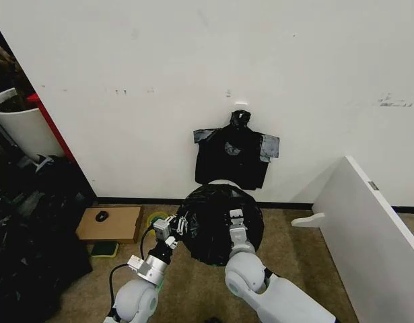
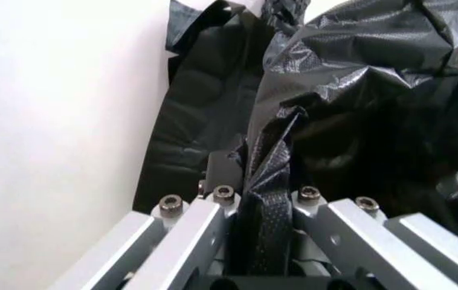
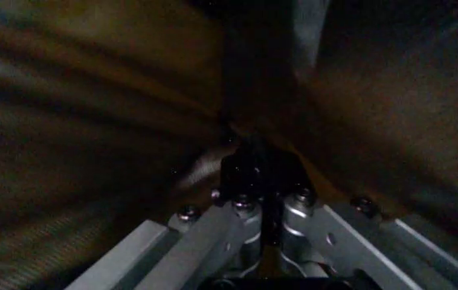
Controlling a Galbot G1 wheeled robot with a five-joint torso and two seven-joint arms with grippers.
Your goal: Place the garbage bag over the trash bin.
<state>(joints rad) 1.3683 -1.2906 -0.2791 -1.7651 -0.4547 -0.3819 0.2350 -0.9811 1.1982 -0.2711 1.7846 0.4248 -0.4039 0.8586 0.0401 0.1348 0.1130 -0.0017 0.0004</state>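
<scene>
The black, crinkly garbage bag (image 1: 217,225) drapes over the trash bin, which stands on the floor by the wall; a pale sliver of the trash bin's rim (image 1: 222,182) shows at the far side. My left gripper (image 1: 178,223) is at the bag's left edge. In the left wrist view the left gripper (image 2: 261,194) is shut on a bunched fold of the garbage bag (image 2: 358,78). My right gripper (image 1: 237,221) is inside the bag's mouth, right of its middle. The right wrist view is dark, and the right gripper (image 3: 265,194) is pinched on the garbage bag's film (image 3: 116,121).
A flat black bundle (image 1: 233,158) with grey tabs hangs on the wall behind the bin. A cardboard box (image 1: 111,224) and a tape roll (image 1: 156,219) lie to the left. A heap of dark bags (image 1: 31,222) and a taller white bin (image 1: 21,128) stand further left. A white board (image 1: 368,222) leans at the right.
</scene>
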